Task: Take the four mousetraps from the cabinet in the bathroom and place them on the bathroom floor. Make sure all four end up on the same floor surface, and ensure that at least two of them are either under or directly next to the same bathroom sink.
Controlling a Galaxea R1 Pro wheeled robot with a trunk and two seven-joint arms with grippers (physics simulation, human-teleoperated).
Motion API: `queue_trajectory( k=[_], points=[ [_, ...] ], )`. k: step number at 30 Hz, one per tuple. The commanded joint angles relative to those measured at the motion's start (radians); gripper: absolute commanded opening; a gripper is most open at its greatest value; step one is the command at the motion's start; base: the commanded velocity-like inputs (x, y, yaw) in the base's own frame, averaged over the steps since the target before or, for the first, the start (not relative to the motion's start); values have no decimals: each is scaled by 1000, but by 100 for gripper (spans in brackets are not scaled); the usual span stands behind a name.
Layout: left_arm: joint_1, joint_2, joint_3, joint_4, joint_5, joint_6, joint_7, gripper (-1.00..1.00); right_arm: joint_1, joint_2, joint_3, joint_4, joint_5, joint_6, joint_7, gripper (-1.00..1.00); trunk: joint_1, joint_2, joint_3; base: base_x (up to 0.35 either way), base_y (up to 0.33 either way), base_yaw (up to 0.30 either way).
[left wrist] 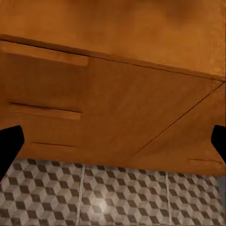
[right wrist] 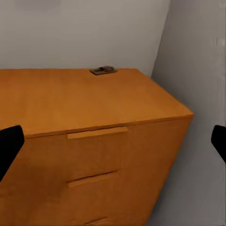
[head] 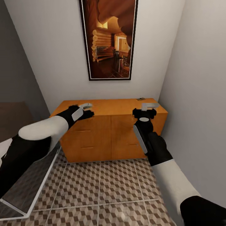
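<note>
An orange-brown wooden cabinet [head: 110,131] stood against the far white wall, tucked into the right-hand corner of a narrow room, its drawers all closed so nothing of their contents could be seen. On its flat top, at the far right corner close to both walls, lay a single small flat mousetrap [head: 140,99], tan with a dark bar; the right wrist view showed it [right wrist: 103,70] lying flat, well apart from the front edge. A tall framed picture [head: 109,39] of a log-cabin interior hung on the wall above the cabinet. The bathroom floor [head: 103,194], tiled in a brown, beige and grey cube pattern, ran from the cabinet's base toward the robot. The left gripper [head: 85,108] hovered over the near left part of the cabinet top, and the right gripper [head: 149,107] over the near right front edge. Both had their fingers spread wide apart, dark tips at opposite edges of each wrist view, and neither held anything. A grey panel with a pale frame [head: 29,185] lay low at the near left.
</note>
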Motion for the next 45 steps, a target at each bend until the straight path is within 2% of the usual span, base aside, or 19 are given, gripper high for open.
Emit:
queue_trajectory(
  k=[1, 2, 6, 7, 11, 17, 20, 27, 36, 45],
  points=[
    [-38, -1, -5, 3, 11, 17, 3, 100, -33, -1, -17, 6, -11, 15, -9, 100, 0, -1, -1, 0, 0, 0],
    [-84, 0, -3, 4, 13, 34, 3, 100, -76, -2, -45, 17, -16, 30, -11, 100, 0, -1, -1, 0, 0, 0],
    [-183, 7, -1, 7, 14, 76, 4, 100, -169, -4, -103, 55, -22, 51, -15, 100, 0, -1, -1, 0, 0, 0],
    [-242, 10, 0, 8, 14, 122, 5, 100, -224, -4, -123, 81, -23, 58, -16, 100, 0, -1, -1, 0, 0, 0],
    [-297, 10, -1, 8, 12, 167, 26, 100, -267, -2, -125, 97, -20, 63, -15, 100, 0, -1, -1, 0, 0, 0],
    [-303, 11, -3, 4, 11, 168, 87, 100, -275, 0, -109, 98, -21, 63, -15, 100, 0, -1, -1, 0, 0, 0],
    [-284, 11, -4, -1, 10, 164, 105, 100, -276, 0, -106, 106, -22, 63, -15, 100, 0, -1, -1, 0, 0, 0],
    [-264, 16, -4, -2, 10, 160, 107, 100, -274, -3, -105, 147, -23, 61, -12, 100, 0, -1, -1, 0, 0, 0],
    [-258, 16, -4, -8, 10, 159, 110, 100, -268, -3, -104, 153, -20, 61, -11, 100, 0, -1, -1, 8, 0, 0],
    [-256, 14, -4, -10, 8, 169, 111, 100, -240, 1, -103, 155, -22, 63, -10, 100, 0, -1, -1, 253, 0, 0]
  ],
)
